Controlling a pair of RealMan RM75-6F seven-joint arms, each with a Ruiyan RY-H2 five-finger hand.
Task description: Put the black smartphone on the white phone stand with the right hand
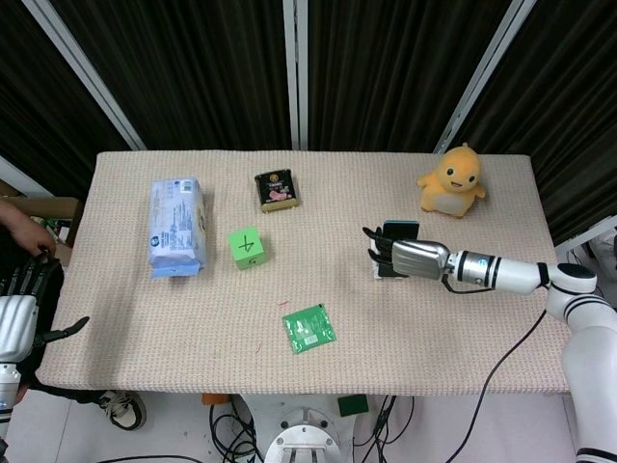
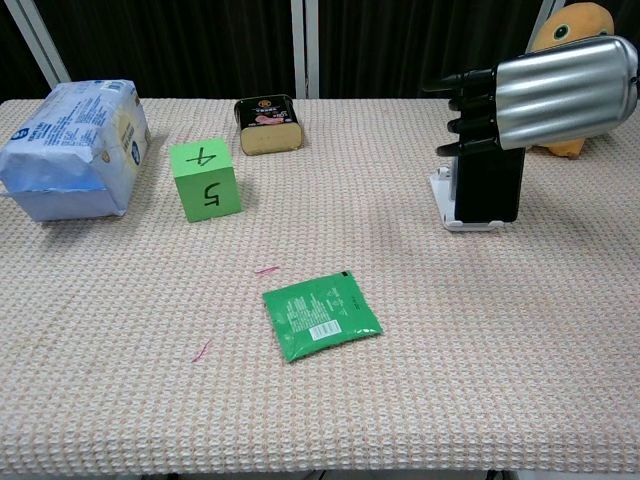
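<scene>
The black smartphone (image 2: 490,185) stands upright on the white phone stand (image 2: 445,205) at the right of the table. In the head view the smartphone (image 1: 400,230) shows just beyond my right hand (image 1: 410,256), with the stand (image 1: 379,273) under it. My right hand (image 2: 545,95) hovers in front of the phone's upper part. Its fingers (image 2: 465,100) stretch out straight and apart to the left, not curled on the phone. The thumb is hidden. My left hand (image 1: 17,313) hangs off the table's left edge, fingers apart and holding nothing.
A blue tissue pack (image 2: 75,145) lies at the far left. A green cube (image 2: 205,180) and a dark tin (image 2: 265,123) sit mid-table. A green sachet (image 2: 322,315) lies near the front. A yellow plush toy (image 1: 451,180) stands behind the stand.
</scene>
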